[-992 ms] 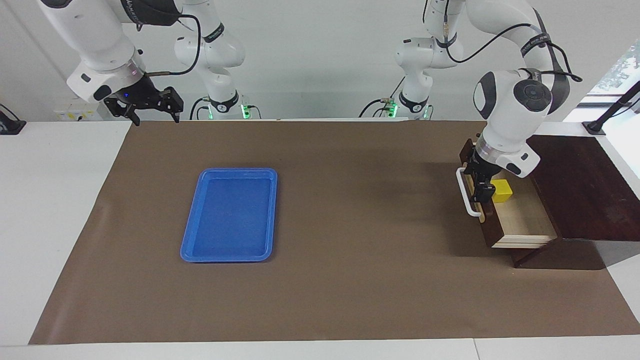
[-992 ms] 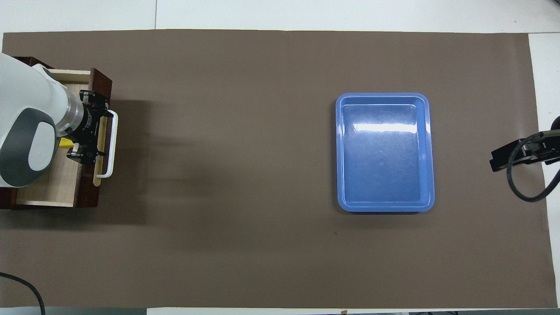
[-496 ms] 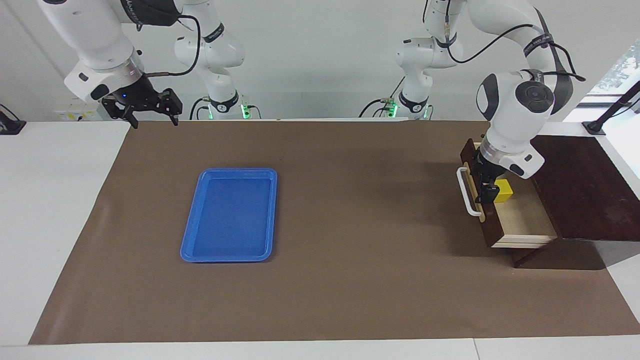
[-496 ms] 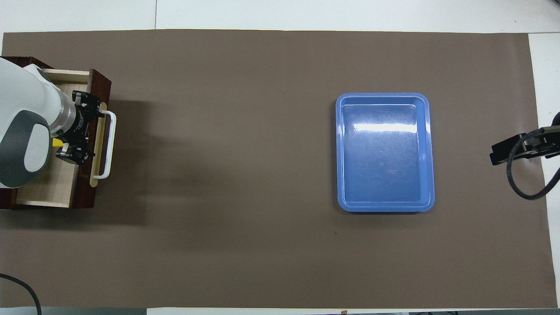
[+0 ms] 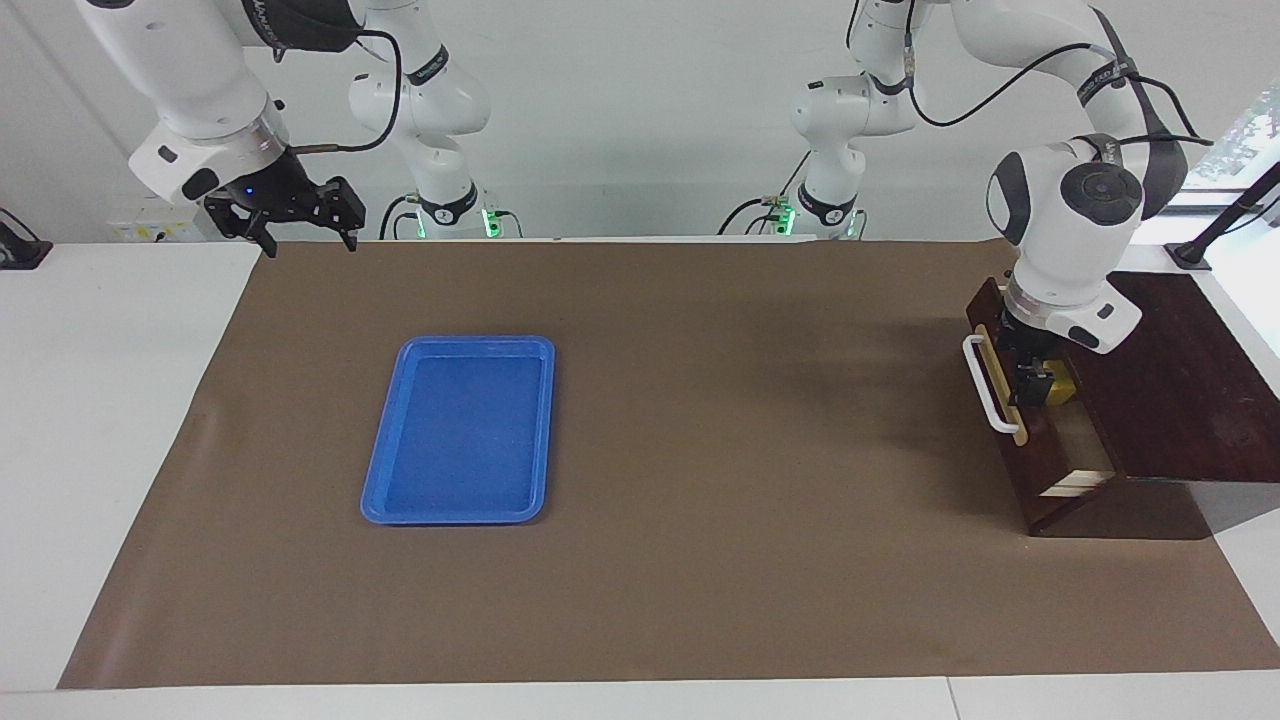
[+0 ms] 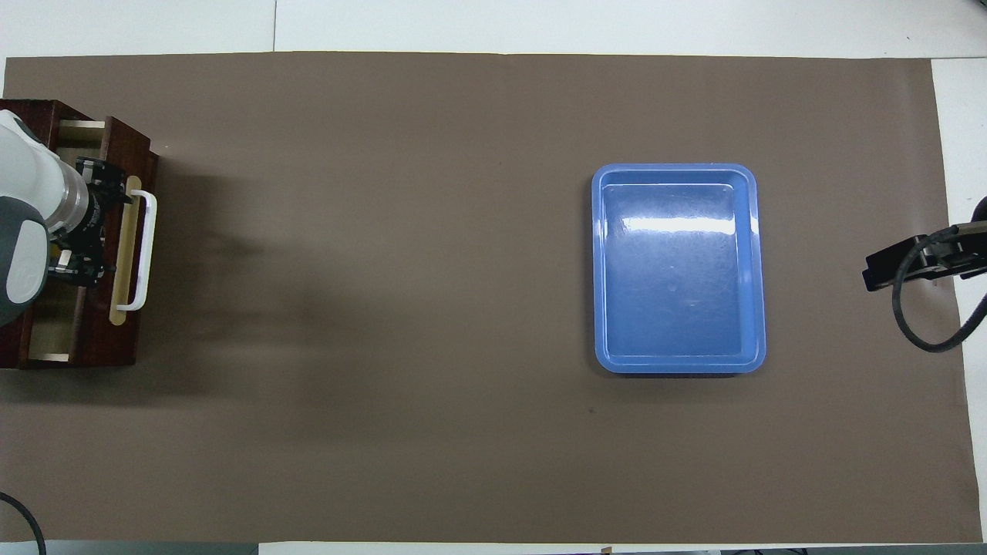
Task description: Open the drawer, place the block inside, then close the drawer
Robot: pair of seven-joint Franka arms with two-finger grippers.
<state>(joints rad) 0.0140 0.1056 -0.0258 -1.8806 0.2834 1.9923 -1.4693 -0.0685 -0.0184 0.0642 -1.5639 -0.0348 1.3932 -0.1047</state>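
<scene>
The blue tray (image 5: 455,343) is being left bare on the brown mat (image 5: 700,450), toward the right arm's end of the table. At the left arm's end, the yellow block (image 5: 1060,392) is being carried inside the drawer (image 5: 1035,470) of the dark wooden box (image 5: 1170,380). Opening and loading are therefore being counted as done. The drawer is being shown mostly in, with only a narrow strip of its pale interior exposed, so closing is judged to be the step in hand. The last stretch of travel and the gripper's withdrawal are being reckoned as what is left.

The right gripper (image 5: 310,245) is being held raised over the mat's edge at the right arm's end, jaws wide and nothing in them; that arm is being kept waiting. The left gripper (image 5: 1030,385) is being pointed down into the drawer, just inside the front panel that carries the white handle (image 5: 985,385). Its jaws are being held wide along the panel, with nothing gripped and the block just beside them.
</scene>
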